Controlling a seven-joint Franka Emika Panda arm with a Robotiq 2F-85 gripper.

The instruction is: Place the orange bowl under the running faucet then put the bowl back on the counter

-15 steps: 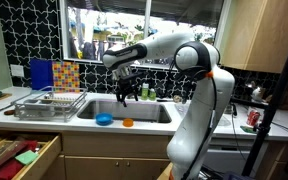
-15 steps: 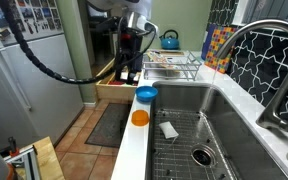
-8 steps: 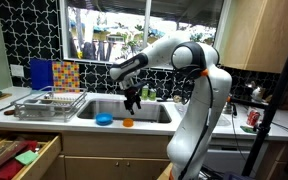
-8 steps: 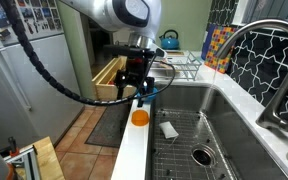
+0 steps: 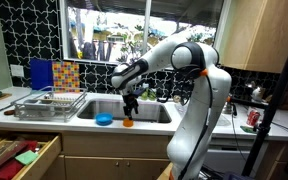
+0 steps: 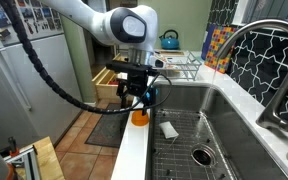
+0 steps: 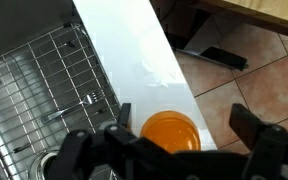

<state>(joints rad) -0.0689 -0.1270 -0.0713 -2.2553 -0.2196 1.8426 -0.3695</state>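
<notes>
Wrist view hid the lower rim of the small, round, glossy orange bowl (image 7: pixel 171 135) behind the dark gripper (image 7: pixel 182 118), jaws spread wide, over the smooth pale counter (image 7: pixel 134 50).

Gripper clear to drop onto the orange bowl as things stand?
Probably yes: the open gripper hangs directly above the orange bowl on the counter edge, and nothing shows between them.

I see the long pale off-white counter (image 7: pixel 134 50) with a steel sink (image 5: pixel 154 110) set into it. The small round orange plastic bowl (image 7: pixel 171 131) sits on its thin front strip. A round bright blue bowl (image 5: pixel 104 120) sits just beside the orange one. A wire dish rack (image 5: pixel 49 104) stands further along the counter.
</notes>
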